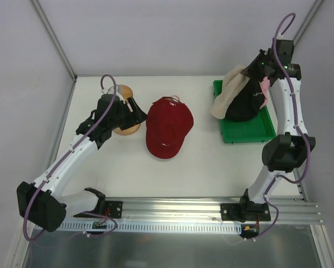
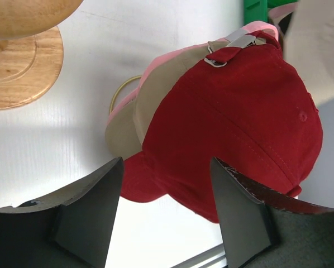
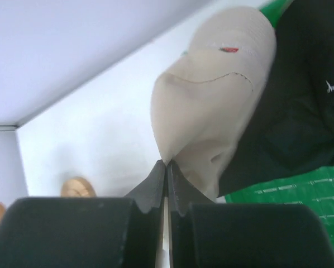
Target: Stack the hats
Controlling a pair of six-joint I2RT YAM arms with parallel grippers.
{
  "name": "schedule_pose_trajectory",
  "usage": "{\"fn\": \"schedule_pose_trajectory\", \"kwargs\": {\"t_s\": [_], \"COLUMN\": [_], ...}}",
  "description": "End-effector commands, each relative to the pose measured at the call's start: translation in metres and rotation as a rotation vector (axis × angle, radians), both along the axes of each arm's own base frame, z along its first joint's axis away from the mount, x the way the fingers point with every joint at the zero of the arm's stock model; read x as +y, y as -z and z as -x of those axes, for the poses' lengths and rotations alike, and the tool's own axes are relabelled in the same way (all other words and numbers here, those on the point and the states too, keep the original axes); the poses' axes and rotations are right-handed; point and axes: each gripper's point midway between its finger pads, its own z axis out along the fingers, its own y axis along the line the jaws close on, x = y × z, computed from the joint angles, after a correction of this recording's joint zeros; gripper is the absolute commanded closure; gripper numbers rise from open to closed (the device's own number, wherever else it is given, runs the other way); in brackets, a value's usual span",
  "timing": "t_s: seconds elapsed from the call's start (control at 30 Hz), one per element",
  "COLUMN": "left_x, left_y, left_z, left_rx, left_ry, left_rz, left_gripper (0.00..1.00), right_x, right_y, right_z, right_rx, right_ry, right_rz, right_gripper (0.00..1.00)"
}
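Note:
The red cap lies mid-table on top of the tan cap and the pink hat, whose edges show beneath it in the left wrist view. My left gripper is open and empty just left of the red cap, beside the wooden stand. My right gripper is shut on a fold of the cream bucket hat, holding it up over the green tray. The black hat presses against the cream hat; I cannot tell whether it is lifted too.
The mushroom-shaped wooden stand stands at the left, right by my left gripper. A gold wire ring peeks from under the cap pile. The green tray sits at the back right under the black hat.

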Motion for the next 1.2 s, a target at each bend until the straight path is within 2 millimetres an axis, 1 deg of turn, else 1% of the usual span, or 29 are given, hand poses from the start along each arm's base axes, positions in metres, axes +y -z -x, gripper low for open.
{"fn": "schedule_pose_trajectory", "kwargs": {"t_s": [0.0, 0.03, 0.1, 0.13, 0.23, 0.27, 0.33, 0.4, 0.53, 0.73, 0.83, 1.0, 1.07, 1.1, 1.13, 1.17], "left_x": [-0.010, -0.013, -0.015, -0.016, -0.016, -0.018, -0.020, -0.024, -0.036, -0.052, -0.062, -0.081, -0.089, -0.092, -0.096, -0.097], "left_y": [-0.023, -0.020, -0.015, -0.009, 0.001, 0.004, 0.010, 0.013, 0.021, 0.029, 0.030, 0.030, 0.032, 0.032, 0.032, 0.032], "left_z": [-0.013, -0.014, -0.017, -0.019, -0.024, -0.024, -0.025, -0.026, -0.027, -0.030, -0.030, -0.029, -0.026, -0.026, -0.025, -0.024], "left_rx": [-0.082, -0.074, -0.067, -0.056, -0.036, -0.032, -0.018, -0.010, 0.003, 0.027, 0.031, 0.035, 0.039, 0.041, 0.041, 0.041], "left_ry": [0.003, -0.002, -0.017, -0.037, -0.072, -0.075, -0.088, -0.088, -0.070, -0.052, -0.038, -0.015, -0.004, -0.001, 0.006, 0.008], "left_rz": [0.004, -0.005, -0.023, -0.035, -0.055, -0.058, -0.061, -0.055, -0.060, -0.039, -0.031, -0.027, -0.026, -0.026, -0.023, -0.023], "left_gripper": [0.36, 0.37, 0.37, 0.38, 0.41, 0.41, 0.42, 0.42, 0.43, 0.43, 0.44, 0.44, 0.44, 0.44, 0.44, 0.44], "right_x": [0.015, 0.017, 0.022, 0.023, 0.030, 0.033, 0.036, 0.038, 0.041, 0.046, 0.047, 0.050, 0.051, 0.052, 0.061, 0.063], "right_y": [-0.089, -0.106, -0.122, -0.136, -0.152, -0.161, -0.168, -0.175, -0.180, -0.182, -0.183, -0.196, -0.202, -0.207, -0.212, -0.212], "right_z": [0.025, 0.033, 0.043, 0.052, 0.065, 0.074, 0.081, 0.089, 0.098, 0.105, 0.107, 0.113, 0.115, 0.117, 0.120, 0.119], "right_rx": [-0.202, -0.241, -0.283, -0.314, -0.354, -0.378, -0.392, -0.409, -0.420, -0.425, -0.428, -0.452, -0.463, -0.478, -0.490, -0.490], "right_ry": [-0.065, -0.071, -0.083, -0.087, -0.108, -0.118, -0.131, -0.144, -0.160, -0.184, -0.192, -0.216, -0.219, -0.223, -0.248, -0.253], "right_rz": [-0.002, 0.000, -0.010, -0.013, -0.017, -0.017, -0.020, -0.018, -0.008, -0.009, -0.006, -0.012, -0.012, -0.013, -0.025, -0.027], "right_gripper": [1.00, 1.00, 1.00, 1.00, 0.99, 0.99, 0.99, 0.99, 0.99, 0.99, 0.99, 0.99, 0.99, 0.99, 0.99, 0.99]}}
